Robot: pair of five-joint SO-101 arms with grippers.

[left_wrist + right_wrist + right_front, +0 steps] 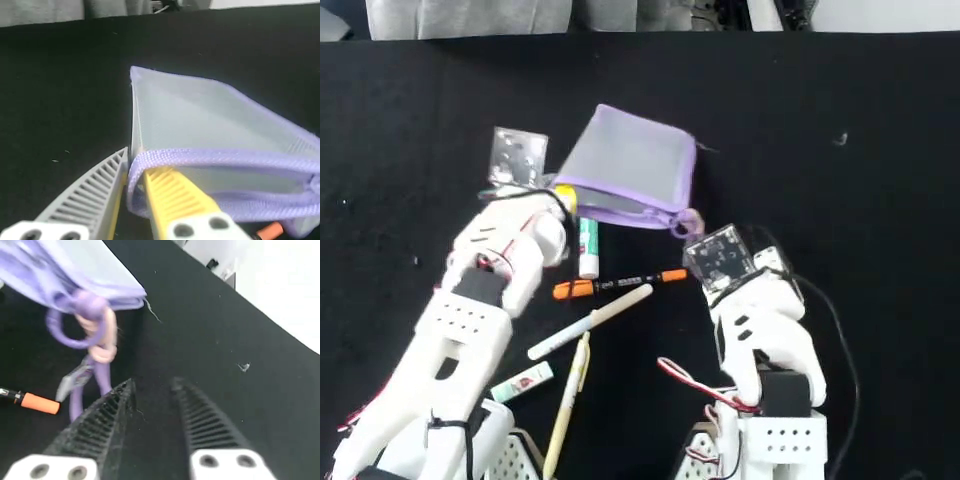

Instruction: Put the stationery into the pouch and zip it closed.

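Lilac pouch (630,165) — purple-edged, orange marker (620,284), black table (840,100), left jaws ribbed yellow and grey

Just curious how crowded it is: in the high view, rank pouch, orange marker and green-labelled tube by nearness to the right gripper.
1. pouch, its zip pull at the right gripper.
2. orange marker, to its left.
3. green-labelled tube, far left, back toward the robot.

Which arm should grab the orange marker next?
Right. The right gripper is open and empty near the orange marker; the left gripper is clamped on the pouch rim.
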